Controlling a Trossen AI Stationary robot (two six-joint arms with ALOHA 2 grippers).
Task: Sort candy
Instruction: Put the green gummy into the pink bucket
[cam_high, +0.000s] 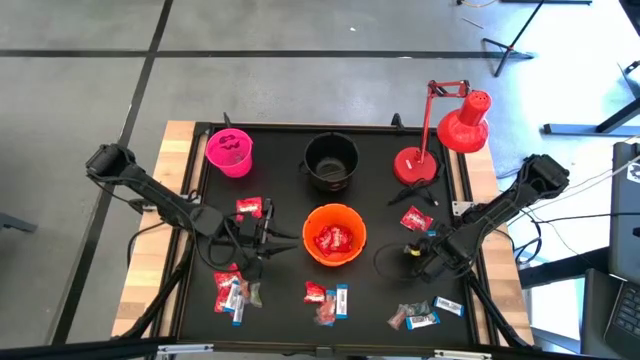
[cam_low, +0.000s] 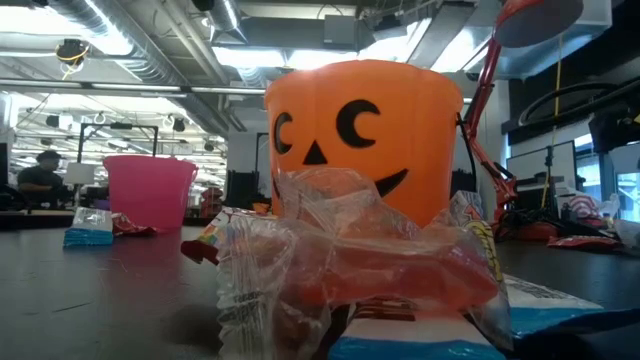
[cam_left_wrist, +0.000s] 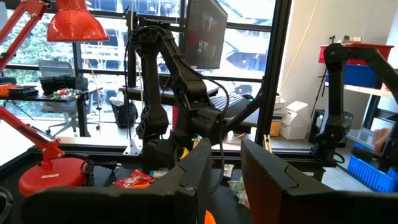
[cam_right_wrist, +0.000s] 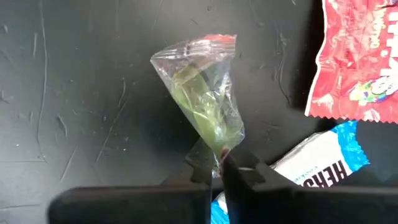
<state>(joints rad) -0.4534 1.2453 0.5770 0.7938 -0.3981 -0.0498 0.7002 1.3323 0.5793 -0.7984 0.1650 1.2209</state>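
Right gripper (cam_right_wrist: 221, 167) jaws pinched on crinkled clear-wrapped greenish candy (cam_right_wrist: 205, 96), right of glossy orange plastic pumpkin bucket (cam_high: 334, 235). Left gripper (cam_left_wrist: 225, 177) left of bucket, jaws slightly parted, empty.

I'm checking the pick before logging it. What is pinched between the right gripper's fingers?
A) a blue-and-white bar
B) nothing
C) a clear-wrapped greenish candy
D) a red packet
C: in the right wrist view the right gripper is shut on the twisted end of the clear-wrapped greenish candy, while the red packet and the blue-and-white bar lie free on the table beside it.
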